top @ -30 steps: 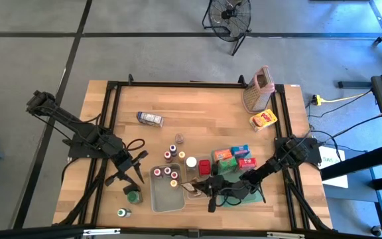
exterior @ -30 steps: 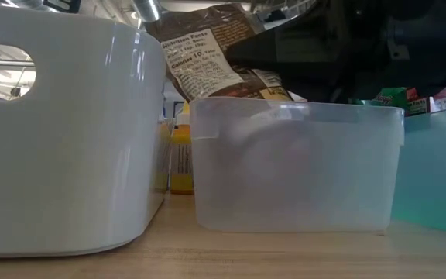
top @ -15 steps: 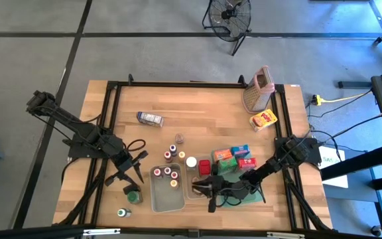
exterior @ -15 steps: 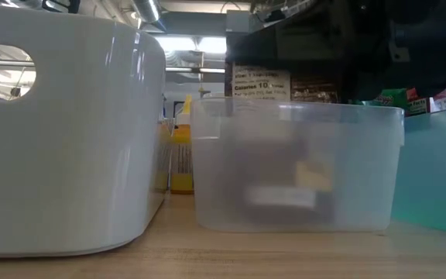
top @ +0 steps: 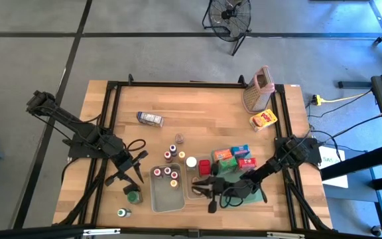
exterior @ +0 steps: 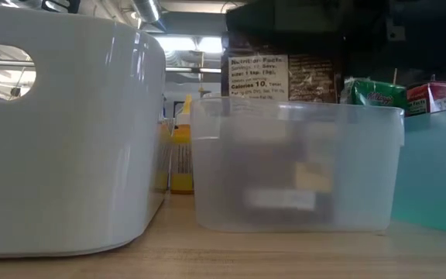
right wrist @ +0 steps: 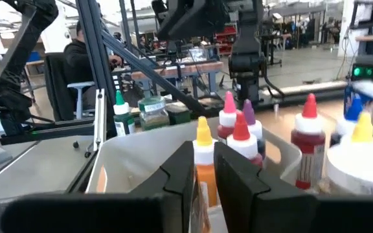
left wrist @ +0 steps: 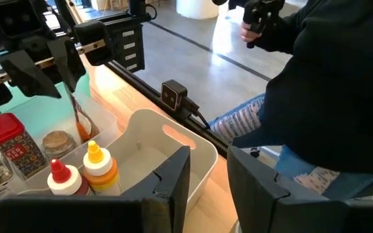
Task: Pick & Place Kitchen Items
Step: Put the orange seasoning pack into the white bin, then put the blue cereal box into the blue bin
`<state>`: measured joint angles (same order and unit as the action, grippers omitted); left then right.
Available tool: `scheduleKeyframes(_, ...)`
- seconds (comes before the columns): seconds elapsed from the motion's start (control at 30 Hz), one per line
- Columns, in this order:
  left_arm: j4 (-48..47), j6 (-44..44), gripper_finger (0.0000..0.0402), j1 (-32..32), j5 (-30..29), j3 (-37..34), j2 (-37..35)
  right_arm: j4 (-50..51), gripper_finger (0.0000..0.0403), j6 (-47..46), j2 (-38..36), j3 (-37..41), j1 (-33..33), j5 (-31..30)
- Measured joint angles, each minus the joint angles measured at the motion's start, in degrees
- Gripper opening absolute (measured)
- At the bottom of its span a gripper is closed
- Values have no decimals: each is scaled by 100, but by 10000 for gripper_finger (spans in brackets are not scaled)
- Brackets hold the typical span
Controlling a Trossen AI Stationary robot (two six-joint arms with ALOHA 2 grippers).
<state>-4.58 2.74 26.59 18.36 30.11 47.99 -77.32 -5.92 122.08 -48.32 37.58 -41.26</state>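
A brown packet [exterior: 283,77] with a white nutrition label stands upright in the small clear tub [exterior: 296,167], its lower part blurred behind the tub's wall. My right gripper [top: 204,188] hovers level right over that tub [top: 192,192], its fingers [right wrist: 180,181] a narrow gap apart. The big white tub [top: 166,196] beside it holds several small capped bottles [right wrist: 241,139]. Colourful cartons [top: 233,156] sit on the green tray [exterior: 436,170]. Left of the big tub, my left gripper [top: 132,171] waits above the table, open and holding nothing [left wrist: 209,168]. My right gripper stands just above the packet's top edge [exterior: 281,58]. The dark gripper body hides that spot, so I cannot tell whether a finger touches the packet. The packet rests on the tub's floor.
Loose jars [top: 178,139] stand behind the tubs, a white-capped jar [top: 191,161] and a red tin [top: 205,166] in the small clear tub. Two green-capped jars [top: 133,196] are near the front left. A blue carton [top: 150,119], a yellow carton [top: 263,120] and the grater [top: 258,89] lie farther back. A person [left wrist: 329,84] sits beyond the table.
The brown packet hung tilted above the small tub a second ago. It has dropped into the tub and now stands upright. My right gripper has rolled a little above it, uncovering the green carton behind.
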Motion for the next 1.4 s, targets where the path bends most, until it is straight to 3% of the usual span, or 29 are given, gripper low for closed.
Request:
scheduleKeyframes(0.23,0,1,97,0,1,0,0,-6,64,1098,-4,-328,9,279)
scheduleKeyframes(0.9,0,363,95,-9,-25,0,-11,-458,64,2695,-9,-550,11,178)
scheduleKeyframes(1.2,-1,652,95,-179,-694,2,-323,-725,64,3394,-135,-552,38,182)
scheduleKeyframes(1.4,-176,445,96,-352,-683,7,-648,-589,65,3759,-579,-552,110,85)
